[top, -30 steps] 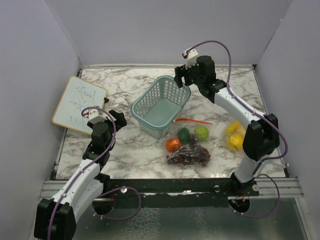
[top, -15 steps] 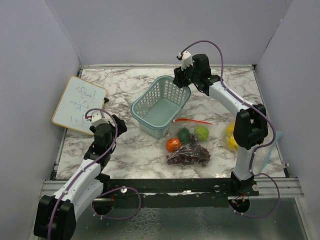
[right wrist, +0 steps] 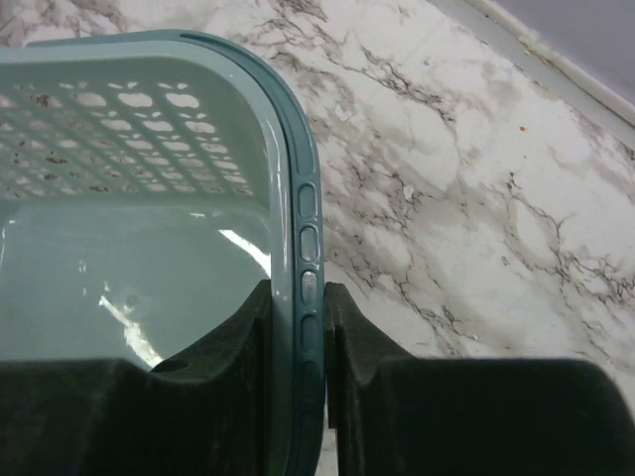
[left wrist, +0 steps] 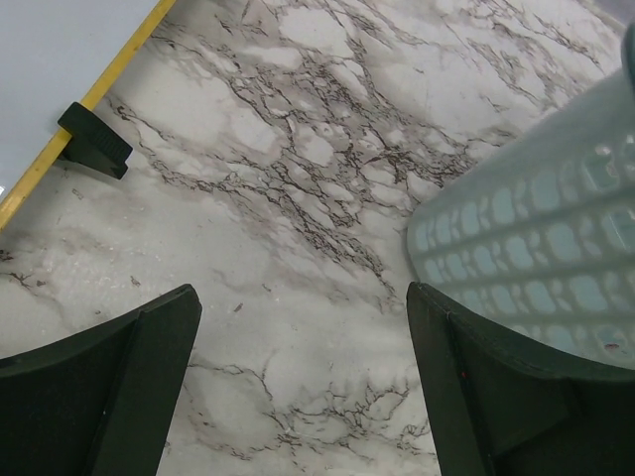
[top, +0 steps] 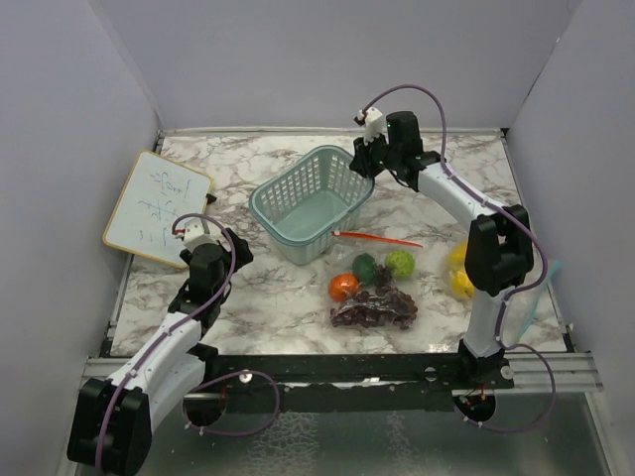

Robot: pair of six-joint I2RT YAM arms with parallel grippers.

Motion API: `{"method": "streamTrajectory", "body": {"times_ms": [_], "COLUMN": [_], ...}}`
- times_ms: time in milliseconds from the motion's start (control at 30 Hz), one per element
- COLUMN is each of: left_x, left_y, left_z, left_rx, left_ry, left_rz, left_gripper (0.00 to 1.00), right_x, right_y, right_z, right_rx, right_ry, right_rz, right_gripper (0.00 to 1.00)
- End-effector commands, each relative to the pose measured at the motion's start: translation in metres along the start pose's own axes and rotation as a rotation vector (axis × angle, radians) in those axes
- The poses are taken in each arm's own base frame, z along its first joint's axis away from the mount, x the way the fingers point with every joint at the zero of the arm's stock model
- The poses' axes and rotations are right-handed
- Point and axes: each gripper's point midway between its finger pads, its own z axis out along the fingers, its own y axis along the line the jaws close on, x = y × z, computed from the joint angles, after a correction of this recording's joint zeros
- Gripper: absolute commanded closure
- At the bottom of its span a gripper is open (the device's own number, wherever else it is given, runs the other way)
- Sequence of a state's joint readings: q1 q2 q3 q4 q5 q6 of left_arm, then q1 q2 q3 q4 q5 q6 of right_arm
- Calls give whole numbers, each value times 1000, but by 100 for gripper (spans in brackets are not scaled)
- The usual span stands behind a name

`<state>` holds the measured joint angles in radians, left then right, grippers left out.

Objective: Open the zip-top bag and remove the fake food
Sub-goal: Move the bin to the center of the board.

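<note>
The right fingers (right wrist: 253,347) are clenched on the far rim of the basket (top: 288,178) — one inside the wall, one outside — probably to move it where the fruit can go. The left fingers (left wrist: 109,387) hang released over bare desk (left wrist: 298,198) beside the basket, grasping nothing. The bag (top: 382,250) lies just right of the basket, its red zip (top: 382,240) towards it. The orange (top: 343,288), lime (top: 400,263) and grapes (top: 375,309) seem to be inside. Yellow fruit (top: 461,283) lies apart, by the right arm.
</note>
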<state>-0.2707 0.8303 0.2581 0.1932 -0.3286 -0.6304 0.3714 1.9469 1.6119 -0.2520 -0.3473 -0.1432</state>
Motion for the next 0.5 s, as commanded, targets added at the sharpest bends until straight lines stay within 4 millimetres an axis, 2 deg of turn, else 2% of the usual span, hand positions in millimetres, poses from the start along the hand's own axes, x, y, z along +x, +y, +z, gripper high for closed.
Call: {"method": "streamTrajectory", "body": {"times_ms": [0,200,267,467], "left_x": [-6,-6,-6,-5], "left_y": [-9,-7,-7,-9], "left_z": [0,-2,-2,-1], "left_rx": [34,30,31,43], "left_ry": [-15,-19,-18,-11], "left_rz": [0,2,4,17], "left_gripper": [12,13,13,15], "right_x": [-7,-16,-16,-7], "right_y": [-2,-16,-30,-87], "right_z": [-7,-14,-18,-40], "right_rx": [7,74,141,301], "right_ry": [-15,-30,-23,-28], "right_rz": [3,19,45,186], "right_gripper": [85,94,98,99]}}
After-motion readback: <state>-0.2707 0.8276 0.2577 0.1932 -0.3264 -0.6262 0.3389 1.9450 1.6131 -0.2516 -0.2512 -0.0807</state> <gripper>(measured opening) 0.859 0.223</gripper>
